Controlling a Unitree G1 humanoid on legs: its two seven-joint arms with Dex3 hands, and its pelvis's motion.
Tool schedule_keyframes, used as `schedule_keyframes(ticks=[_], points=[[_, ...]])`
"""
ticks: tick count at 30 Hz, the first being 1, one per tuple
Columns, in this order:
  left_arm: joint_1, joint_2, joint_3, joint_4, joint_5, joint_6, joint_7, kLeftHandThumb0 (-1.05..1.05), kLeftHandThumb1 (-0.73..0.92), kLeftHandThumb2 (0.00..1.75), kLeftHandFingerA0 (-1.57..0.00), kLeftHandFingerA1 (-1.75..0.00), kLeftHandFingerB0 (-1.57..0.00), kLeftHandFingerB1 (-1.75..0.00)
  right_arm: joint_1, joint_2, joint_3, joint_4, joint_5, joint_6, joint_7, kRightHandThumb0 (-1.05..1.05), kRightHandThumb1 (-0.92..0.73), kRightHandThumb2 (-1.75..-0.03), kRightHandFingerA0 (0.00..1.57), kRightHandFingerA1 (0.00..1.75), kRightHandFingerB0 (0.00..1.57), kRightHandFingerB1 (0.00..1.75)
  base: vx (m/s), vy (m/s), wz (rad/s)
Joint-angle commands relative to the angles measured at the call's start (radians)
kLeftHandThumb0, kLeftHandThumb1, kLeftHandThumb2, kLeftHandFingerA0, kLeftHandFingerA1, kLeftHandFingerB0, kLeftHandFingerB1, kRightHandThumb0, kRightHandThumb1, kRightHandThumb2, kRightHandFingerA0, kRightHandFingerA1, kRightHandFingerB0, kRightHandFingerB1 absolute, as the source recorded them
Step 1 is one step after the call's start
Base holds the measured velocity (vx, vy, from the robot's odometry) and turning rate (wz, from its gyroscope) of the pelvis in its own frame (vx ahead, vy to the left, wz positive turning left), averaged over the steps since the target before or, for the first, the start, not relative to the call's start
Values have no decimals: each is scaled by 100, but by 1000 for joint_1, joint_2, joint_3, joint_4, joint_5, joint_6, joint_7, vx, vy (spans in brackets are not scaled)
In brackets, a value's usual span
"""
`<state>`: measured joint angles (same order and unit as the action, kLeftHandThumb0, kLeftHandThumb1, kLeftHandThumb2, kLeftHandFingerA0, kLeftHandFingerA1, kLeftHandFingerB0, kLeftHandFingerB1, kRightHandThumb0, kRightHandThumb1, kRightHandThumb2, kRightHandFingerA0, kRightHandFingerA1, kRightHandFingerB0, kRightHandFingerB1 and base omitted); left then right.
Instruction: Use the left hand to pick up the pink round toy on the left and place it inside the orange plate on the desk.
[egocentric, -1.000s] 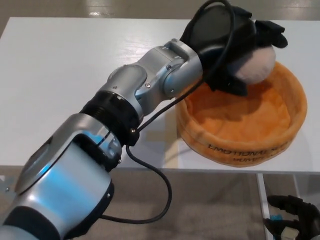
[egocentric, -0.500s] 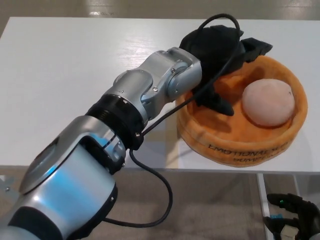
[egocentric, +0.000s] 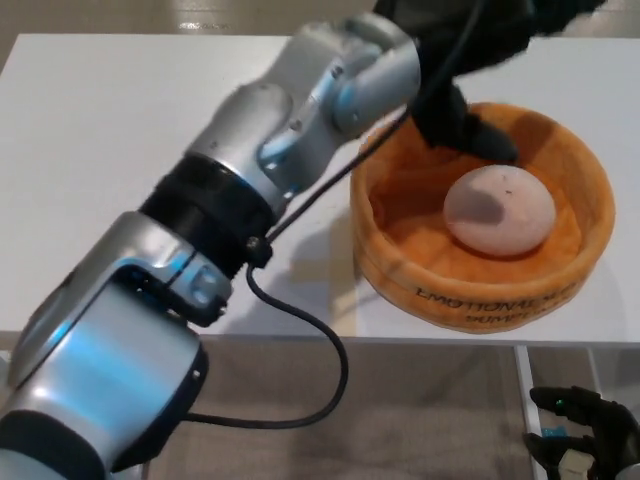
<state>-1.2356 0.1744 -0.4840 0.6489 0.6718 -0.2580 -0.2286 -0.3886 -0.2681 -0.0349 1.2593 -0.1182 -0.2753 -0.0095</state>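
Though alone, one toy (egocentric: 498, 209) in one plate (egocentric: 590, 190)

A white bench (egocentric: 120, 120) fills most of the view. Below its front edge lies a brownish floor (egocentric: 430, 420), glossy beyond the far edge.

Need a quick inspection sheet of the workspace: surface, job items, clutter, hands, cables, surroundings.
Surface: white desk, bare apart from the plate.
Job's things: pink round toy lies inside the soft orange fabric plate, touching no hand.
Clutter: nothing seen.
Hands: black left hand above the plate's far rim, holding nothing, partly cut off by the frame; right hand low beside the desk, idle.
Cables: black cable loops off the left arm below the desk edge.
Surroundings: beige floor.
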Motion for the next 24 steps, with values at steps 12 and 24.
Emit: schedule_keyframes(ticks=[12,24], points=[[501,232,560,-1020,-774,73,-225,0,68,71,-26,-38,-50,-38,-1,-24,3,3,-7,19,17,-29,-60,-58,46,40,42,37,0,0,0],[1107,308,782,-1281,-1446,227,-397,-25,68,60,-31,-40,-68,-44,12,-27,6,12,-10,16,16,-29,-60,-58,46,40,42,37,0,0,0]])
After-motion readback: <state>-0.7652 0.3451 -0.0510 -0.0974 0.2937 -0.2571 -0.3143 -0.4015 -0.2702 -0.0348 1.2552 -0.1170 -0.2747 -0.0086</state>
